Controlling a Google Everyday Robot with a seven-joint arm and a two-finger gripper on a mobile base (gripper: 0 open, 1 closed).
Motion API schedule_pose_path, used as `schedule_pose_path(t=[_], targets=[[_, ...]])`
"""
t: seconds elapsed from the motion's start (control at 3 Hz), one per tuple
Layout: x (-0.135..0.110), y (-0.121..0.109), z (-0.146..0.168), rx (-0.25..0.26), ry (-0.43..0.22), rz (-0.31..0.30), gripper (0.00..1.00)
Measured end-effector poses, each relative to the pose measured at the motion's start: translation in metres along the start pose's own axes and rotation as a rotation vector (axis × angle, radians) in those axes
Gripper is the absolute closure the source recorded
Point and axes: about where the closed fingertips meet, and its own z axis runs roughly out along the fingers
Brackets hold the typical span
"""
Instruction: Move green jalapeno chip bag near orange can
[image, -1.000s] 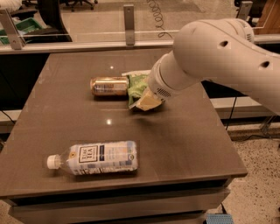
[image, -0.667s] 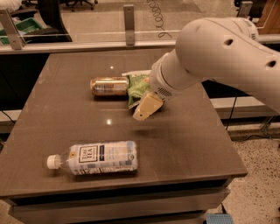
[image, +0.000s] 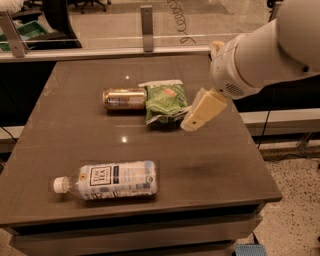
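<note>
The green jalapeno chip bag (image: 164, 101) lies flat on the brown table (image: 210, 170), near its middle. Its left edge touches the orange can (image: 123, 98), which lies on its side just left of it. My gripper (image: 200, 112) hangs just right of the bag, raised off the table, with its cream fingertips close to the bag's lower right corner. It is open and holds nothing. The white arm (image: 265, 55) reaches in from the upper right.
A clear plastic tea bottle (image: 109, 180) with a white cap lies on its side near the table's front left. A glass partition with metal posts (image: 146, 27) runs along the far edge. Speckled floor (image: 295, 200) shows to the right.
My gripper has drawn back from the chip bag, up and to the right. The bag stays on the table beside the can.
</note>
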Motion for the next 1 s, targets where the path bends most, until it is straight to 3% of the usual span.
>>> schedule_pose_path(t=[0.33, 0.67, 1.0], targets=[[0.0306, -0.0001, -0.0504, 0.021, -0.030, 0.011, 0.00], [0.0244, 0.0034, -0.0559, 0.017, -0.071, -0.037, 0.00], [0.0237, 0.0034, -0.0552, 0.017, -0.069, -0.042, 0.00]])
